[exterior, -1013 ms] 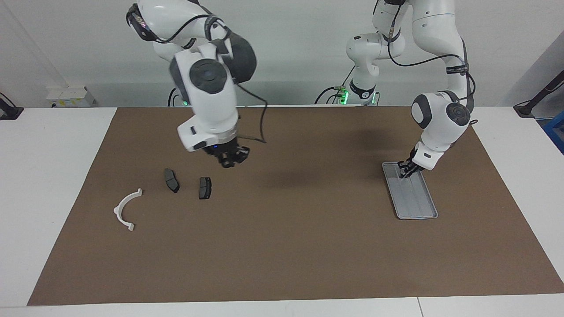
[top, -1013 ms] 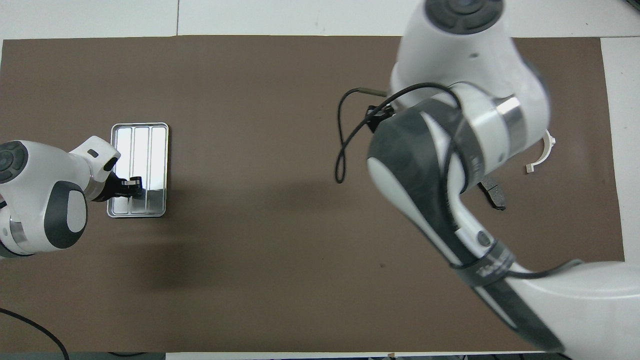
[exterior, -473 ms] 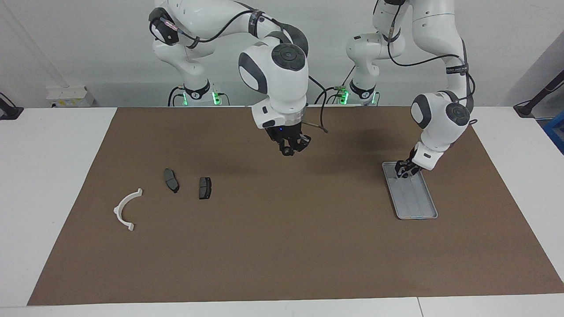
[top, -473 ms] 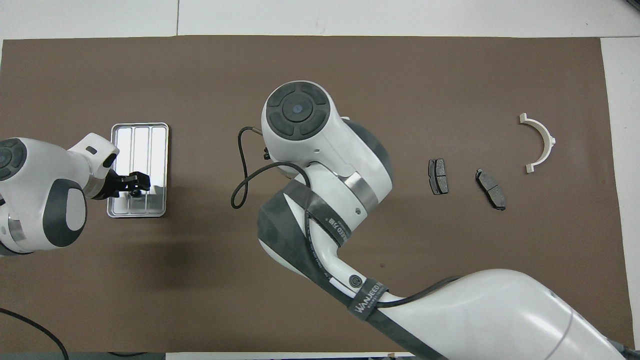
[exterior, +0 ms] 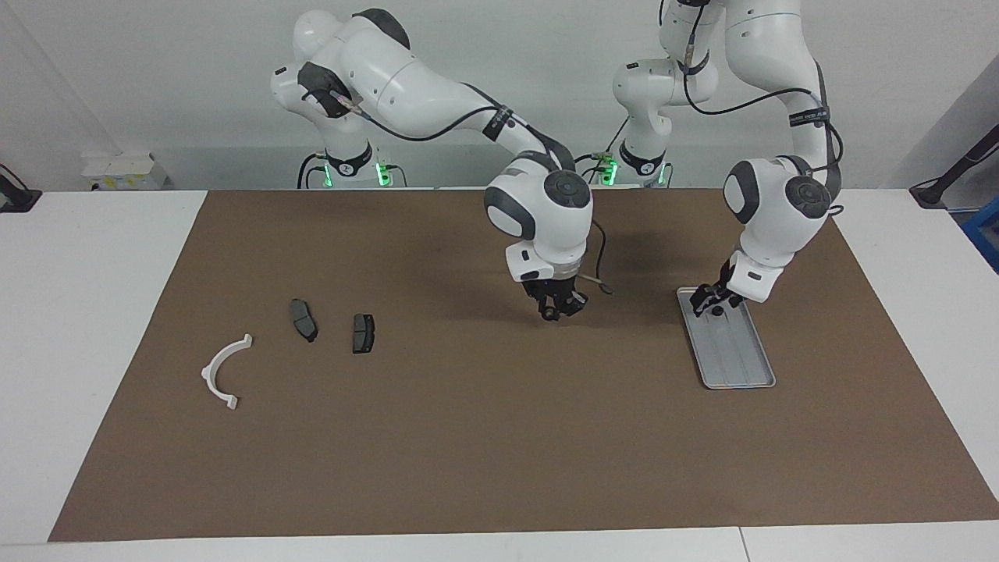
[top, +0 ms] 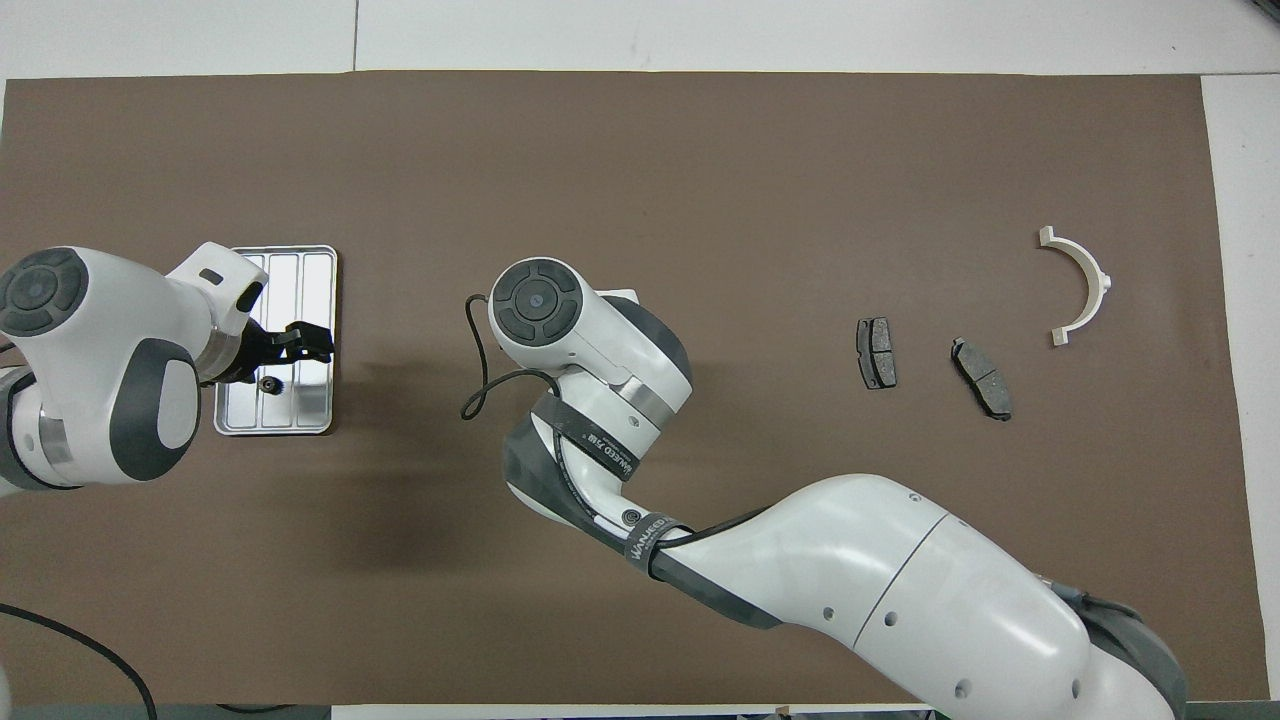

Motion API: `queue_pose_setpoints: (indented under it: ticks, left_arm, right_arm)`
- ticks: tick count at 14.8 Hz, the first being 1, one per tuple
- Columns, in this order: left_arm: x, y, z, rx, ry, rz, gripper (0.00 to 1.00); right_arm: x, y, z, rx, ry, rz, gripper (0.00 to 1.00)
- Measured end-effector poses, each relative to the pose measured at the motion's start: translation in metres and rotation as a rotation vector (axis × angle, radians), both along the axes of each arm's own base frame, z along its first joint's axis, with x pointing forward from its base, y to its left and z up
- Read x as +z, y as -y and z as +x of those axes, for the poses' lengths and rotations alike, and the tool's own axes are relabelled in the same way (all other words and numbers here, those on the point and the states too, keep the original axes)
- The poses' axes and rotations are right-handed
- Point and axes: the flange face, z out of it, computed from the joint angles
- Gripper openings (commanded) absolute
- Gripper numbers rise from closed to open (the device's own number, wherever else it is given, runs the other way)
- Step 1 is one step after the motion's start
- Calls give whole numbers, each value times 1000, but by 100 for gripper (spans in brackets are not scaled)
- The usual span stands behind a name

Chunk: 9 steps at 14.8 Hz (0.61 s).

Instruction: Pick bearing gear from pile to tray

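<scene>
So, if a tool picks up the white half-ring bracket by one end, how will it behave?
The white half-ring plastic-looking bracket probably stays stiff, since its thin arc holds its shape lying flat on the brown mat. It looks light. Gripped by one end, it may swing or twist. Pushed, it would likely slide, not roll.

Even, diffuse light from above; both views bright and sharp throughout. Soft, blurred shadows lie on the brown mat (exterior: 499, 437) beneath each arm, one under the right end effector (exterior: 556, 308), another beside the tray (top: 325, 300). The tray's metal floor gives a bright specular glare in the overhead view. The white desk (exterior: 94, 312) margins appear near overexposed. Green indicator lamps (exterior: 380, 173) glow at the arm bases. No marked edge distortion.
</scene>
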Motion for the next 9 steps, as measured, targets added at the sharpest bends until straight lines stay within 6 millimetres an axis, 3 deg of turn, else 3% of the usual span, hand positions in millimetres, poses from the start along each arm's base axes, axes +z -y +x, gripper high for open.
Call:
queue_pose_setpoints:
  ticks: [3, 4, 9]
  left_arm:
    - [0, 8, -1, 15, -1, 1, 100]
    - [0, 11, -1, 23, -1, 1, 100]
    - [5, 46, -1, 76, 8, 2, 100]
  right_arm:
    - [0, 1, 2, -10, 2, 3, 3]
    - [0, 1, 2, -10, 2, 3, 99]
    - [7, 18, 15, -32, -11, -62, 100]
